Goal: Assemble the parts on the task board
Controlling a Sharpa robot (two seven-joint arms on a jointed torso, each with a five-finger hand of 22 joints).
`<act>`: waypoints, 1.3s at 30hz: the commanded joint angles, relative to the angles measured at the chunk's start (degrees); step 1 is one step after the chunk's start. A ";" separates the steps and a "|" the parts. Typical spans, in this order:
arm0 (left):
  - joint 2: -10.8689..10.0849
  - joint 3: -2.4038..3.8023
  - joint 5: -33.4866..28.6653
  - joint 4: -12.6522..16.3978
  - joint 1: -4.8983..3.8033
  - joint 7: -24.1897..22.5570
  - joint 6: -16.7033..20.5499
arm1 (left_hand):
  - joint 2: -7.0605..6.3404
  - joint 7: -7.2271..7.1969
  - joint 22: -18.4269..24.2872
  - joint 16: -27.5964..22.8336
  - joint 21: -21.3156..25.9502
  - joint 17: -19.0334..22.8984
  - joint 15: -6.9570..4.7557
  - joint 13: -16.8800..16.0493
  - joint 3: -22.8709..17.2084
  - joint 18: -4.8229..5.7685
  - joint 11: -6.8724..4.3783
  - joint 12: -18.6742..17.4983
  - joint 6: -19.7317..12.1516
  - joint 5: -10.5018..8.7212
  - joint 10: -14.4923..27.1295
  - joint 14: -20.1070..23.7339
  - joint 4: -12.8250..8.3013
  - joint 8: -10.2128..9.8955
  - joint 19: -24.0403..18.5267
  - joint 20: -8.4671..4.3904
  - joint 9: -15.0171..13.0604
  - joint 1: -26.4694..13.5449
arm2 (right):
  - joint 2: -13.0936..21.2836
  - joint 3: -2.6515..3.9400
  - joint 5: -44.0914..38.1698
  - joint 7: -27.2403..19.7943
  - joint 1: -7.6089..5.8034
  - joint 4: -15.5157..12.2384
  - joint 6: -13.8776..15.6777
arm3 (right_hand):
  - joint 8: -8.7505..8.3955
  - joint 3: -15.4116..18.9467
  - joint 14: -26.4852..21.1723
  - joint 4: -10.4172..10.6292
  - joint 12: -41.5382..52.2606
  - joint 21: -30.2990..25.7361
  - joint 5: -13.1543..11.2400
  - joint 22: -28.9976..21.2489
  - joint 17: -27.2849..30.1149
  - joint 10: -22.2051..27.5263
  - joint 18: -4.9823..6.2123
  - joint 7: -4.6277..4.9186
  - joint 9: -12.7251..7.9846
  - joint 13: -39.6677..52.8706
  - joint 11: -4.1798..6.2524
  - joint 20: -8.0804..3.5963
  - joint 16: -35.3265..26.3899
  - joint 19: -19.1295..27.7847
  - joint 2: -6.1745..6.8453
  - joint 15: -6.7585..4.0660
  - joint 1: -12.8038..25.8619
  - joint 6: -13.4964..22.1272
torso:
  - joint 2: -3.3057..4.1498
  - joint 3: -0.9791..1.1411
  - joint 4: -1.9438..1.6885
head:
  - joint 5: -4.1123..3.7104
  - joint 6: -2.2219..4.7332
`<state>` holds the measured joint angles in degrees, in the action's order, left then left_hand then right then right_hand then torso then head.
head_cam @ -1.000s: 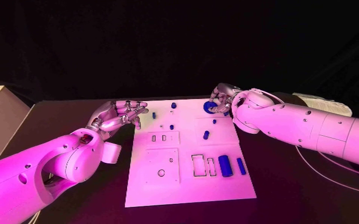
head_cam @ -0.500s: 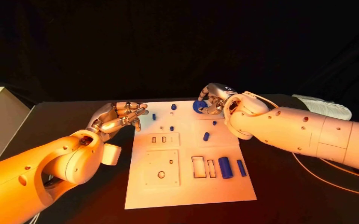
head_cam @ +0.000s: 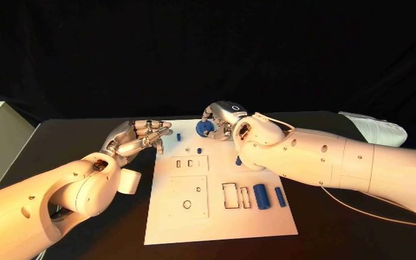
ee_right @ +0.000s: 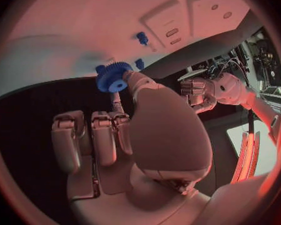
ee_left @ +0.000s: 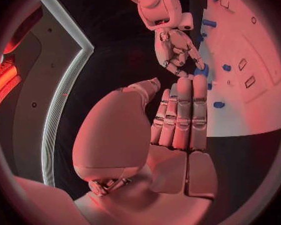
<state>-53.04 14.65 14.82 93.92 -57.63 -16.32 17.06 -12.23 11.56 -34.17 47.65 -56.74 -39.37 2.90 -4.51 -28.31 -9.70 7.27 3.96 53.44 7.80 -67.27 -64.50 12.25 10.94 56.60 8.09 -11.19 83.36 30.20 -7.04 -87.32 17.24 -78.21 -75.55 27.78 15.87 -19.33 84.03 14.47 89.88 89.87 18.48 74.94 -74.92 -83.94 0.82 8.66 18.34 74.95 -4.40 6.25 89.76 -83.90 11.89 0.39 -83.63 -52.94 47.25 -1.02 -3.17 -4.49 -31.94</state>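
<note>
Two silver hands over a black table [head_cam: 86, 130], one white task board [head_cam: 217, 212] between them. Fingertips [ee_right: 129, 76] of the right hand [head_cam: 223, 118] pinching a blue toothed gear [head_cam: 204, 128], seen from the right wrist as a cogged disc with a centre hole [ee_right: 113, 77], held above the board's far edge, slightly left of its middle. Remaining fingers of that hand folded low against the palm, away from the gear. Right arm [head_cam: 321, 160] reaching in across the board's right side.

Fingers [ee_left: 184, 110] of the left hand [head_cam: 143, 135] lying straight and side by side, thumb apart, holding nothing, just off the board's far left corner. Left arm [head_cam: 61, 194] angled in from the near left.

Scattered on the board: a small blue peg [head_cam: 178, 135] near the left hand, another blue peg [head_cam: 198, 150] toward the middle, a thick blue cylinder [head_cam: 261, 195] and a thinner blue bar [head_cam: 279, 196] side by side near the right edge, both to the right of two rectangular cut-outs [head_cam: 235, 194]. Pale square plates with small slots and holes [head_cam: 188, 191] on the board's left half.
</note>
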 commanded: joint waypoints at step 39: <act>0.01 0.05 0.23 0.83 -0.02 0.04 -1.19 | 0.16 -0.02 -0.19 0.28 -0.45 -0.06 0.01 -0.08 -0.31 -0.85 0.08 -0.07 -0.29 -0.21 0.31 0.44 -0.13 -0.19 -0.58 0.24 -0.17 -0.35 | -6.71 -0.17 -5.38 0.32 2.62 8.01 0.78 | -0.74 -1.18 5.97 -0.01 0.12 0.13 -1.43 15.06 -15.08 -6.06 -0.82 0.28 -0.16 15.05 0.17 -0.33 0.24 -6.10 1.50 -0.32 0.83 0.30 | 0.10 0.09 0.02 | 1.27 -0.52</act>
<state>-53.13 14.65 14.87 94.58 -57.64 -16.17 16.94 -12.23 11.56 -34.32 47.65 -57.08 -39.36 2.90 -4.51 -28.31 -9.71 7.27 3.96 53.45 7.80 -67.27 -64.49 12.26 10.95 56.30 8.41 -11.31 83.36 23.62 -7.10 -92.10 17.69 -75.90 -67.71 28.39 15.43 -20.12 84.04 14.46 89.88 89.87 17.34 74.91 -74.90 -83.94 0.82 8.69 18.25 74.92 -4.40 6.25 89.76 -83.90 13.02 0.40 -83.07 -52.72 47.37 -0.88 -3.15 -3.14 -32.39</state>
